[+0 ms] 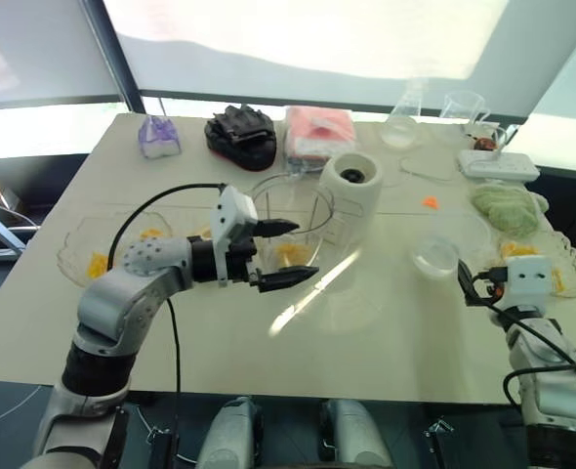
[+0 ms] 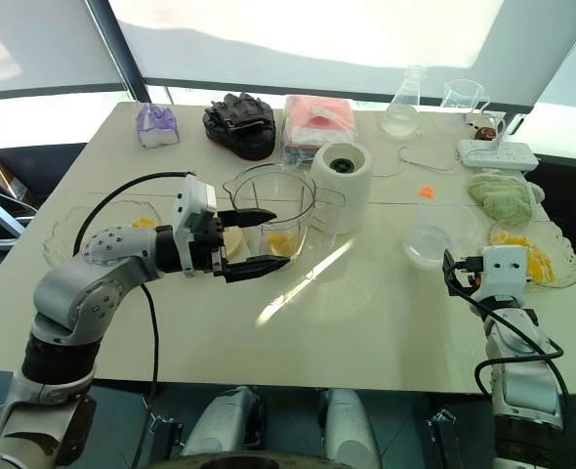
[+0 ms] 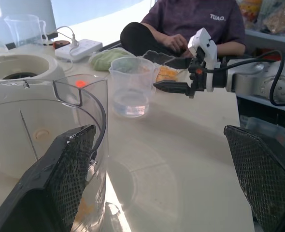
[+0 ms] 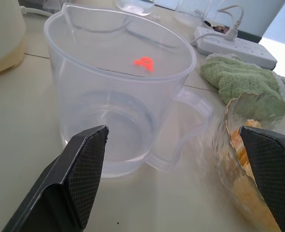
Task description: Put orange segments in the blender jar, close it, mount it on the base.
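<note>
The left gripper (image 2: 251, 240) reaches level across the table, fingers spread wide with both outside the blender jar at its near side, gripping nothing. The jar stands beside the white base (image 2: 341, 186) (segments (image 2: 281, 241) show blurrily through its wall). The right gripper (image 3: 174, 75), also spread and empty, faces a clear measuring cup (image 4: 118, 87); its fingertips are partly cut off.

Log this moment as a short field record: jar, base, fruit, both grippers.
blender jar: upright on the table, no lid on, beside the base
base: white, black socket on top uncovered
orange segments: a few lie in the jar's bottom; more in the glass dish by the right gripper
left gripper: open, at the jar's near side, holding nothing
right gripper: open, empty, facing a clear measuring cup
</note>
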You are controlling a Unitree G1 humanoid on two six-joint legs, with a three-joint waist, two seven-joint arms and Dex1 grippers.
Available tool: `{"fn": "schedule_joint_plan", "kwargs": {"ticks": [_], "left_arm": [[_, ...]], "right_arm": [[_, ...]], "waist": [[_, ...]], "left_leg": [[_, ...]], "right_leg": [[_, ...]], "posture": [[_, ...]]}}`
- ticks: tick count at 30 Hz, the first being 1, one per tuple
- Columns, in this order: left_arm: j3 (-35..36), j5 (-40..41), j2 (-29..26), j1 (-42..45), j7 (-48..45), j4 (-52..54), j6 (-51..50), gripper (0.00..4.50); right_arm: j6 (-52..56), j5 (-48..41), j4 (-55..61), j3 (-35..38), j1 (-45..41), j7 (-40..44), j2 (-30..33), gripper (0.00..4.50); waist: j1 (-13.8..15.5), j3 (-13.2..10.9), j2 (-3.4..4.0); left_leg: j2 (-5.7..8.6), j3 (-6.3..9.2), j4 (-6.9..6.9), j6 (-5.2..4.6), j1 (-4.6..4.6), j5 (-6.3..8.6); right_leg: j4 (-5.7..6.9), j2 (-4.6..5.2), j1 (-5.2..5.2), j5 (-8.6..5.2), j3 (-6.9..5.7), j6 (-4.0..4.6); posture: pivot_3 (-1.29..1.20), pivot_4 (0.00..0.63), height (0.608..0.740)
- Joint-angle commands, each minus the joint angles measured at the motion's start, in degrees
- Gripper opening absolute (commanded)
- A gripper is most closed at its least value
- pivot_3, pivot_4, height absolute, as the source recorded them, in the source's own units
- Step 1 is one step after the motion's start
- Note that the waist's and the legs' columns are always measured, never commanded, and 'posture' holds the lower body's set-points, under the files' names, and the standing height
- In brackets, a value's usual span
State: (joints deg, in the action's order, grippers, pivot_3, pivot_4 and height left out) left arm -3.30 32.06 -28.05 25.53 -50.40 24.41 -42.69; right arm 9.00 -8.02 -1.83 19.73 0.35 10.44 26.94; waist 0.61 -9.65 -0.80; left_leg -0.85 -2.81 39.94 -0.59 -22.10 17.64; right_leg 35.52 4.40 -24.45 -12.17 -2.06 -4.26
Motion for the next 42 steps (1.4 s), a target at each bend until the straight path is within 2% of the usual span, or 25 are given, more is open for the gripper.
{"fn": "schedule_joint_plan", "kwargs": {"ticks": [1,13,19,24,30,42], "left_arm": [[1.35,3.35,-1.16,-0.69,0.12,2.11,-1.79,4.43],[7.12,8.41,-5.56,0.36,4.03,6.98,-2.43,4.43],[8.52,12.75,-11.12,1.63,2.74,9.96,-4.90,4.43],[10.18,20.84,-16.48,2.05,1.27,13.22,-9.33,4.43],[10.19,23.76,-18.15,-0.06,2.97,14.14,-10.26,4.43],[9.30,23.97,-18.37,-1.44,5.08,14.16,-9.29,4.43]], "right_arm": [[-1.98,0.75,0.74,1.99,-0.28,-1.39,0.32,4.50],[-3.02,1.41,1.45,2.91,2.11,-2.27,0.42,4.50],[-3.85,2.89,-2.77,1.78,-1.43,-3.25,0.89,4.50],[-5.81,4.22,-8.73,0.08,-6.03,-2.59,1.38,4.50],[-7.86,6.78,-15.87,-1.45,-10.33,-3.90,2.56,4.50],[-10.19,10.53,-25.40,-3.01,-17.96,-10.33,1.80,4.50]], "waist": [[-0.06,0.00,0.01],[-0.43,-0.05,0.05],[-1.06,-0.06,0.06],[-1.48,-0.16,0.12],[-1.50,-0.19,0.14],[-1.69,-0.22,0.17]], "left_leg": [[0.00,0.00,0.00,0.00,0.01,0.00],[-0.01,0.01,-0.05,0.00,-0.04,0.00],[-0.02,0.01,-0.07,0.00,-0.04,0.00],[-0.01,0.00,-0.10,0.00,-0.10,0.00],[0.00,0.00,-0.16,0.00,-0.07,0.00],[0.00,-0.05,-0.23,0.00,-0.06,0.00]], "right_leg": [[0.01,0.00,0.00,0.00,0.01,0.00],[-0.05,-0.01,-0.05,-0.02,0.02,-0.04],[-0.05,-0.02,-0.06,-0.02,0.02,-0.03],[-0.11,-0.02,-0.09,-0.03,0.02,-0.05],[-0.12,-0.03,-0.10,-0.03,0.05,-0.05],[-0.15,-0.07,-0.12,-0.03,0.14,-0.06]], "posture": [[0.00,0.150,0.740],[0.00,0.150,0.740],[0.00,0.150,0.740],[0.00,0.150,0.740],[0.00,0.150,0.740],[0.00,0.150,0.740]]}}
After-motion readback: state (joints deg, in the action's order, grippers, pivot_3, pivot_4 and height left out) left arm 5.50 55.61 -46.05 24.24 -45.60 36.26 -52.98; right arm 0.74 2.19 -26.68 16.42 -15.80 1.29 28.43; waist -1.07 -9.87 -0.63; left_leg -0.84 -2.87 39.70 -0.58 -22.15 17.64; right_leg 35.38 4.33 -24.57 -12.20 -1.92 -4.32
